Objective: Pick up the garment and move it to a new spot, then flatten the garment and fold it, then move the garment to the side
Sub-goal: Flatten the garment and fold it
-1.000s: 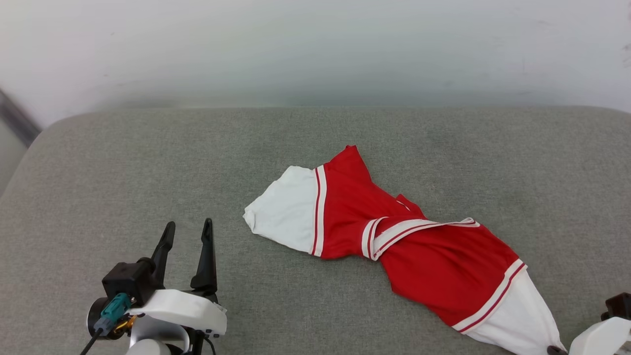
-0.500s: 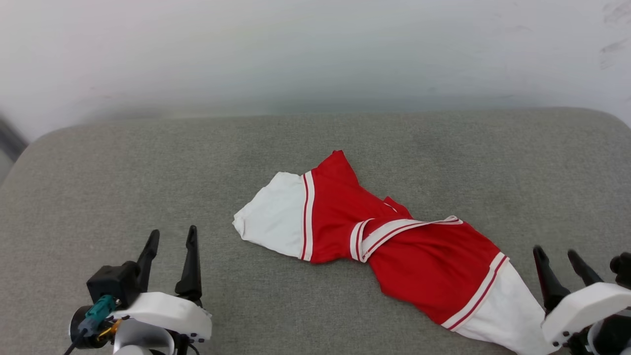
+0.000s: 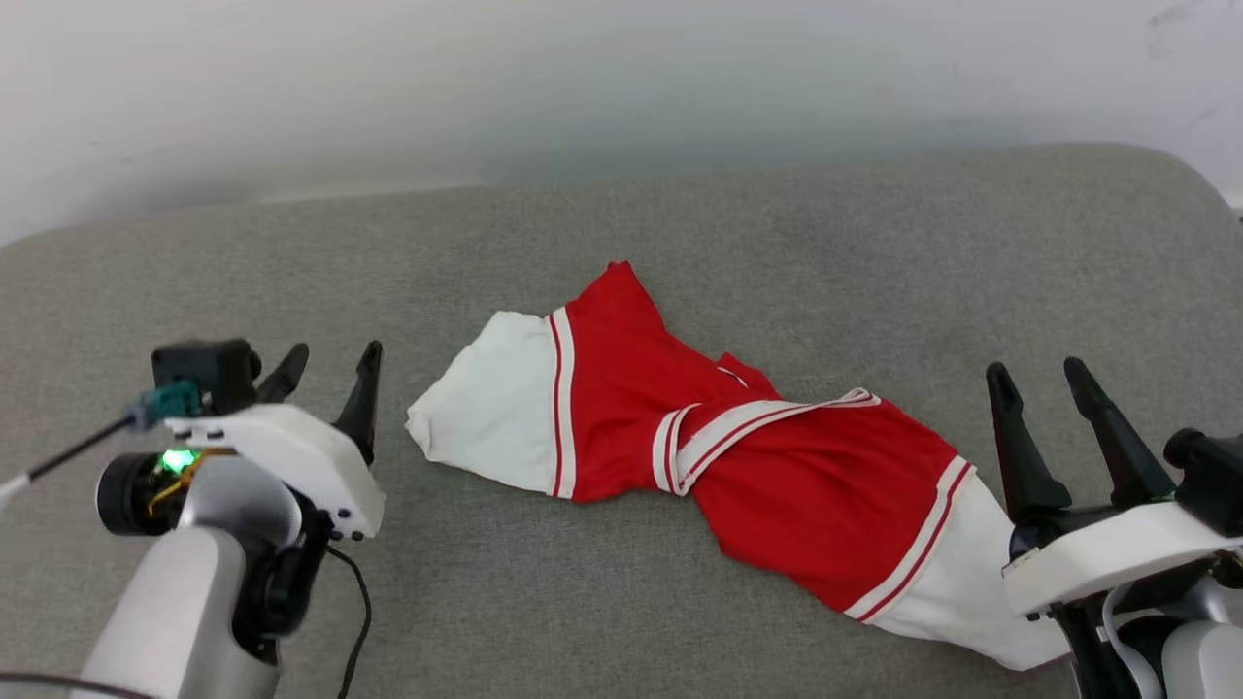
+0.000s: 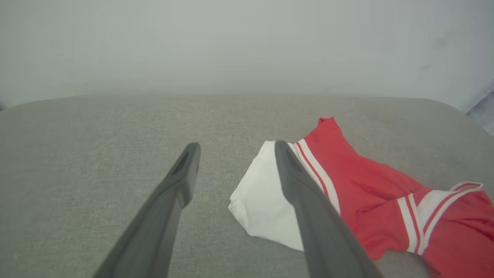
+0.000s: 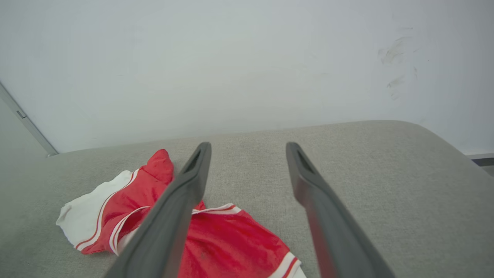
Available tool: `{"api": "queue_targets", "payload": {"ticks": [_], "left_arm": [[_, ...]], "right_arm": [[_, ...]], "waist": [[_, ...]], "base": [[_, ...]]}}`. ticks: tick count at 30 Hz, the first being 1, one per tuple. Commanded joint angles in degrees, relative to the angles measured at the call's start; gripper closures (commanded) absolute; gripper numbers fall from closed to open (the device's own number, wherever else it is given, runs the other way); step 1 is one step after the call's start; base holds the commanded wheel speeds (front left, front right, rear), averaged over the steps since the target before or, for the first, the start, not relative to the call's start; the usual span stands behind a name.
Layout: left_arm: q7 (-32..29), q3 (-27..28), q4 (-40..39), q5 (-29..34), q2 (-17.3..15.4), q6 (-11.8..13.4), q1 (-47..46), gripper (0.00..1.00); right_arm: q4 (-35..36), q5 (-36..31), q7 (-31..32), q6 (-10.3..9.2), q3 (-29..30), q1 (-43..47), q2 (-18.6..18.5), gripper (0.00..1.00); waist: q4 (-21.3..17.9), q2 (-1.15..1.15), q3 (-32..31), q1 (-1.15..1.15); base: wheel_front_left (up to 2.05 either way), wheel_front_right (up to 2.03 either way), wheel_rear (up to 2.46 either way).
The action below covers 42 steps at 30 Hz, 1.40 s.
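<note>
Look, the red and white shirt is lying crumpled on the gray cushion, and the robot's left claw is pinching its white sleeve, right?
Not pinching. The left gripper is open and empty, beside the garment and its white sleeve; the head view shows bare gray cushion between them. The garment does lie crumpled on the gray cushion.

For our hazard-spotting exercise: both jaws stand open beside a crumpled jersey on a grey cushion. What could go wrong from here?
1. The garment lies twisted, its striped trim wrapped across the middle; a pinch may catch several layers and lift it unevenly.
2. Its white sleeve lies right by the right jaws; descending there could pin or drag it.
</note>
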<state>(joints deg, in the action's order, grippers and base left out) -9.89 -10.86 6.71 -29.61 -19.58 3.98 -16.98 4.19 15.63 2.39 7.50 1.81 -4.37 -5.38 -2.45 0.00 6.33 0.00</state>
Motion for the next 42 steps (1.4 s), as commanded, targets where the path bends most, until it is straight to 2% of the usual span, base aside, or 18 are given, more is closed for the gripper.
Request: {"api": "queue_targets", "payload": {"ticks": [1, 9, 16, 19, 20, 21, 22, 29, 33, 36, 42], "left_arm": [[-2.00, -0.39, 0.54, -0.36, -0.73, -0.38, -1.36, 0.00], [-22.88, -3.33, 6.64, -4.50, -5.53, -3.39, -8.65, 0.00], [-34.28, -5.06, 11.60, -8.15, -6.71, -4.12, -8.41, 0.00], [-35.99, -5.58, 12.92, -9.31, -6.07, -4.32, -7.86, 0.00], [-36.22, -5.66, 13.36, -9.55, -5.76, -4.19, -7.69, 0.40], [-36.24, -5.74, 13.59, -9.58, -5.65, -4.18, -7.54, 0.67], [-35.48, -5.47, 13.66, -9.85, -5.35, -4.07, -7.53, 1.00], [-27.93, -3.17, 13.40, -8.85, -5.57, -3.87, -8.47, 1.00], [-22.63, -2.13, 11.28, -7.40, -5.74, -3.27, -8.58, 1.00], [-19.86, -1.78, 8.40, -6.39, -5.90, -2.74, -8.13, 1.00], [-18.28, -2.55, 1.40, -4.99, -6.03, -1.93, -7.00, 1.00]], "right_arm": [[0.59, 0.00, 0.05, -0.02, -0.32, -0.84, -0.19, 0.00], [1.68, 0.97, -0.20, -0.02, -1.62, -3.22, -0.83, 0.00], [0.63, 1.86, -1.18, -0.02, -1.99, -3.42, 0.15, 0.00], [0.19, 2.07, -1.35, -0.02, -1.87, -3.19, 0.51, 0.00], [0.05, 2.32, -1.34, -0.02, -1.83, -3.10, 0.66, 0.00], [-0.07, 2.49, -1.24, -0.02, -1.81, -3.02, 0.73, 0.00], [-0.08, 2.45, -1.19, -0.02, -1.78, -2.98, 0.81, 0.00], [-0.64, 4.18, 0.11, -0.02, -0.52, -1.83, 0.51, 0.00], [-2.14, 6.55, 3.42, -0.02, 2.21, -0.85, -0.50, 0.00], [-4.34, 8.75, 8.48, -0.02, 4.49, 0.17, -2.20, 0.00], [-9.15, 12.47, 23.93, -0.01, 7.11, 1.73, -6.69, 0.00]], "waist": [[-1.67, 0.00, 2.35, 0.00], [-5.52, 0.00, 7.67, 0.00], [-7.77, 0.00, 9.67, 0.00], [-8.21, 0.00, 9.87, 0.00], [-8.35, 0.00, 9.88, 0.00], [-8.48, 0.00, 9.84, 0.00], [-8.54, 0.00, 9.80, 0.00], [-8.10, 0.00, 8.21, 0.00], [-7.25, 0.00, 6.65, 0.00], [-6.50, 0.00, 5.80, 0.00], [-5.08, 0.00, 5.11, 0.00]], "base": [[0.00, 0.00, 0.00], [0.00, 0.00, 0.00], [0.00, 0.00, 0.00], [0.00, 0.00, 0.00], [0.00, 0.00, 0.00], [0.00, 0.00, 0.00], [0.00, 0.00, 0.00], [0.00, 0.00, 0.00], [0.00, 0.00, 0.00], [0.00, 0.00, 0.00], [0.00, 0.00, 0.00]]}}
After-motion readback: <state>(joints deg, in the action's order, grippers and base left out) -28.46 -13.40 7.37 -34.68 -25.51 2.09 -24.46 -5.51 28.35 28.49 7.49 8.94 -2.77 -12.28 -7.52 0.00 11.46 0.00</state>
